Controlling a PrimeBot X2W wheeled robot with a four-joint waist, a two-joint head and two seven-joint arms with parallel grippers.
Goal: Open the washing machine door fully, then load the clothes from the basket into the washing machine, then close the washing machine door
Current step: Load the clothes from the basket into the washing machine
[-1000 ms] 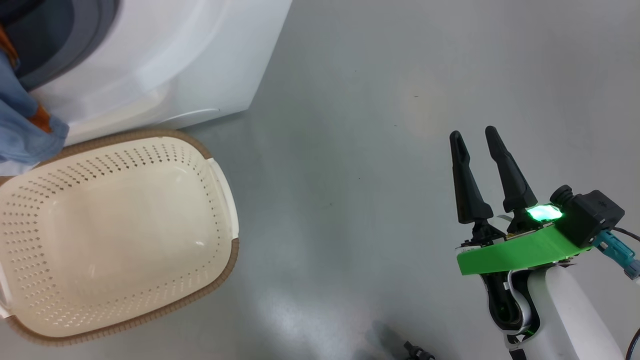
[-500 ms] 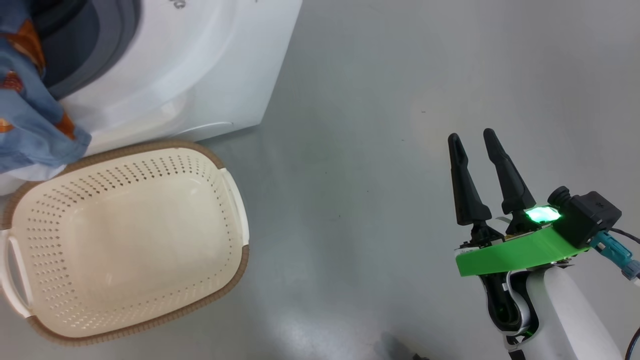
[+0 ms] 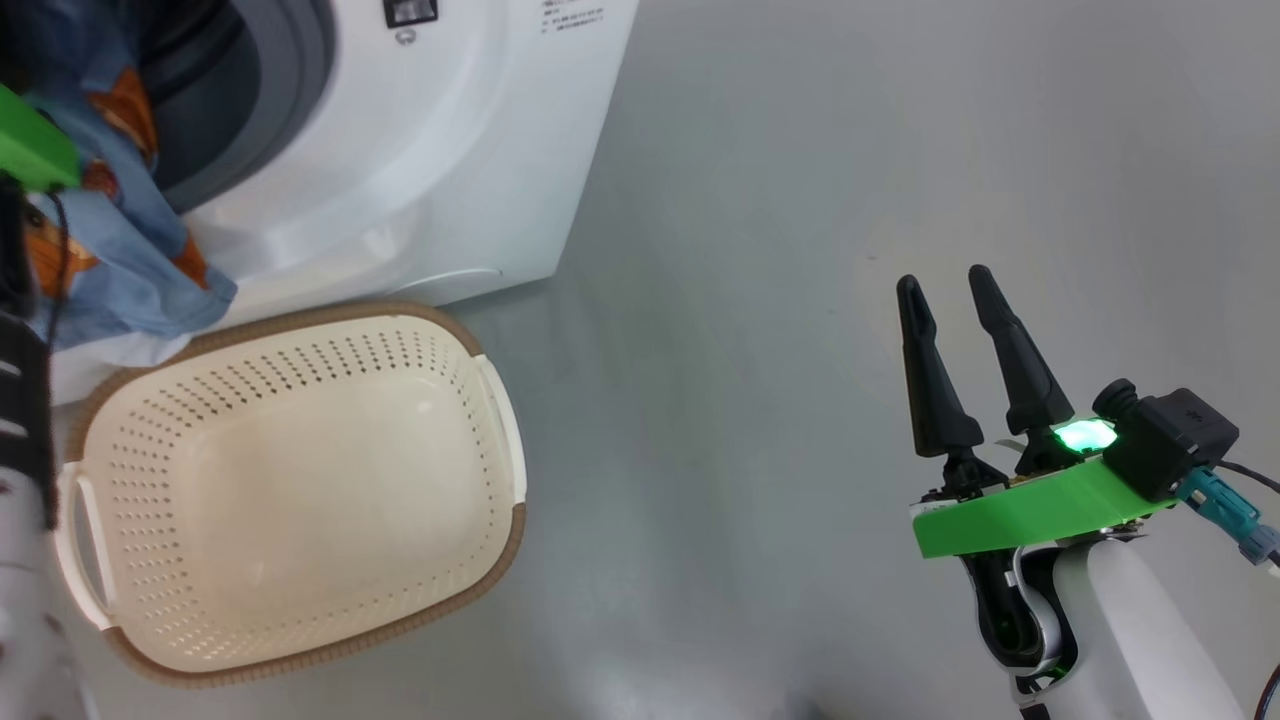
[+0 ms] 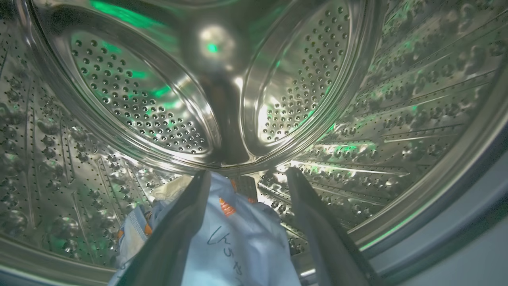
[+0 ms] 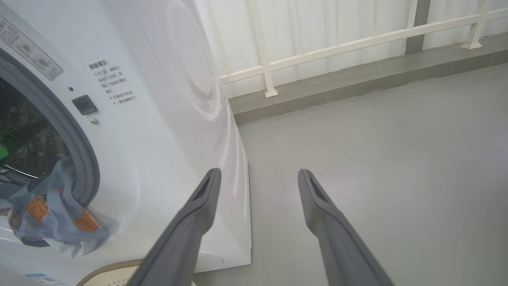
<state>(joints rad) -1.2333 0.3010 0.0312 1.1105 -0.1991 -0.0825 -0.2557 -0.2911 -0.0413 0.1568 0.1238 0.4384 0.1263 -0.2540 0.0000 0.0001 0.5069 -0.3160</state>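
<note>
Jaws apart, lt-blue clothes (image 3: 140,270) orange-printed, crumpled

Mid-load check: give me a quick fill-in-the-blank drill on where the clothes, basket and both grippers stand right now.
1. The basket by the washing machine is ____.
2. The light blue garment hangs out over the machine's grey rubber ____.
3. The left gripper reaches inside the perforated steel ____.
4. The right gripper hovers over the floor with its jaws ____.

Missing words: empty; gasket; drum; open.
</note>
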